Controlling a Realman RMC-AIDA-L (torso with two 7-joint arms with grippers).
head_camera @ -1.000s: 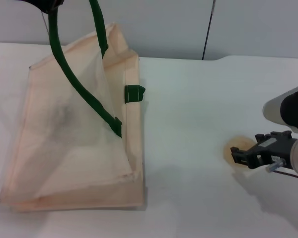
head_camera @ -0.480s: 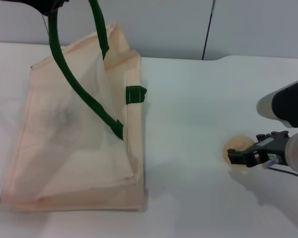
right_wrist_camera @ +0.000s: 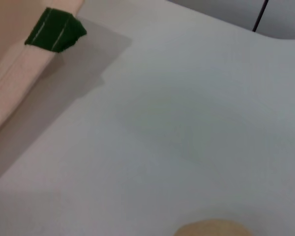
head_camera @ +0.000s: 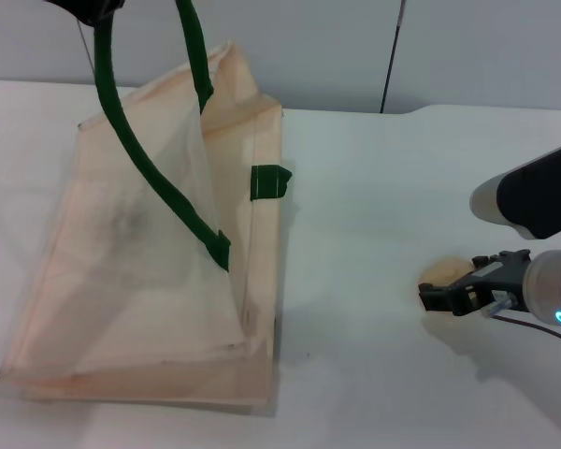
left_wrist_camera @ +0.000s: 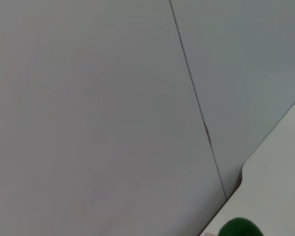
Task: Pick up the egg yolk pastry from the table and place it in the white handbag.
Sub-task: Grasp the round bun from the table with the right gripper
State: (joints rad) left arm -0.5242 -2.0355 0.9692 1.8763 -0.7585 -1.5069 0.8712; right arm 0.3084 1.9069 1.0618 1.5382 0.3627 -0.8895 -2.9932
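The white handbag (head_camera: 140, 290) stands on the table at the left, its mouth pulled up by a dark green handle (head_camera: 150, 182). My left gripper (head_camera: 89, 7) is at the top left edge of the head view, shut on that handle and holding it high. A bit of the green handle (left_wrist_camera: 241, 228) shows in the left wrist view. The egg yolk pastry (head_camera: 442, 272) lies on the table at the right. My right gripper (head_camera: 441, 299) is low at the pastry's near side, partly covering it. The pastry (right_wrist_camera: 211, 229) also shows at the edge of the right wrist view.
A green tab (head_camera: 269, 182) sticks out of the bag's right side, also seen in the right wrist view (right_wrist_camera: 54, 30) with the bag's edge (right_wrist_camera: 14, 69). White table (head_camera: 355, 215) lies between bag and pastry. A grey wall (head_camera: 467, 47) stands behind.
The bag's upper edge and green tab have swung a little to the right. My right gripper has lowered and shifted slightly left at the pastry.
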